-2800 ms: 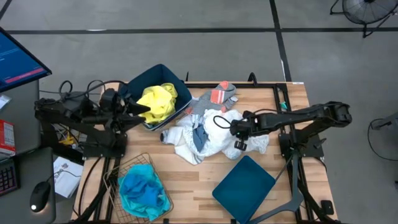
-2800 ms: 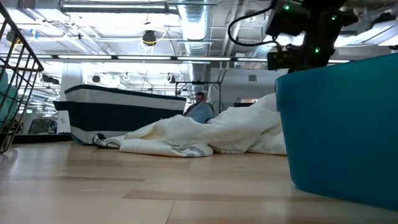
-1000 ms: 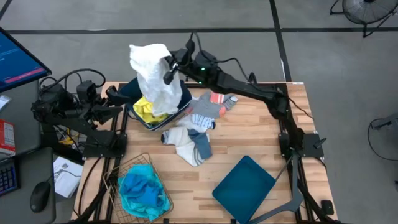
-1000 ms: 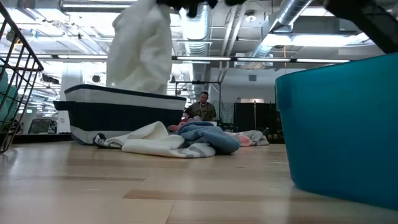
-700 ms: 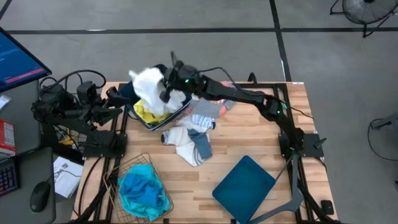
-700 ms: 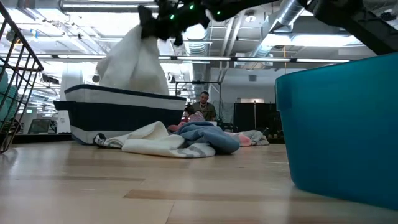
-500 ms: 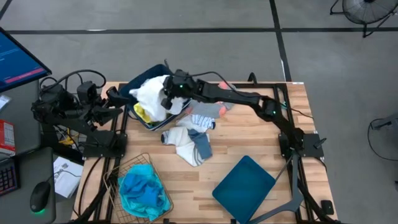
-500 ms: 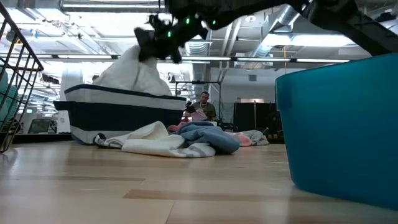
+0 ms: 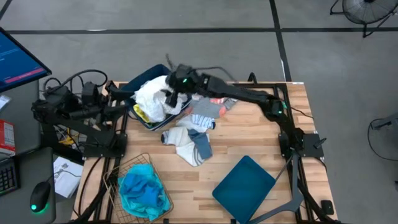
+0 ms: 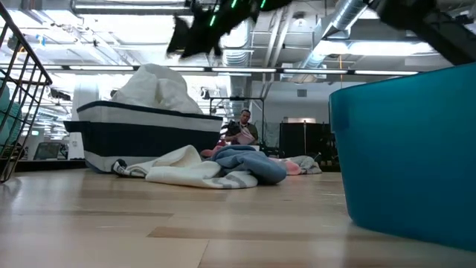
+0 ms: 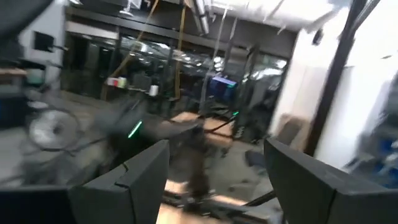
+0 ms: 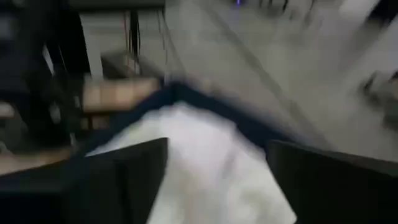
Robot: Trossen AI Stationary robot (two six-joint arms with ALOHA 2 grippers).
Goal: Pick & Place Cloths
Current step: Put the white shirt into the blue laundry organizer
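A white cloth (image 9: pixel 151 96) lies heaped in the dark blue bin (image 9: pixel 144 76) at the table's far left, on top of a yellow cloth (image 9: pixel 142 114). It bulges above the bin's rim (image 10: pixel 149 112) in the low view. My right gripper (image 9: pixel 171 94) hovers open just above the white cloth (image 12: pixel 205 162), clear of it (image 10: pixel 195 36). More cloths (image 9: pixel 189 138) lie piled mid-table, and an orange-banded grey sock (image 9: pixel 219 97) lies beyond them. My left gripper (image 9: pixel 121 102) waits open at the table's left edge beside the bin, with nothing between its fingers (image 11: pixel 214 180).
A wire mesh basket (image 9: pixel 130 167) with a turquoise garment (image 9: pixel 143 190) stands at the near left. A teal bin (image 9: pixel 244 185) sits at the near right and fills the right side of the low view (image 10: pixel 405 149). A person (image 10: pixel 242 130) sits in the room beyond the table.
My right gripper has come down toward the dark blue bin with the hanging white cloth, which has sunk into a heap inside it. The gripper has let go and risen a little, and stands clear above the cloth.
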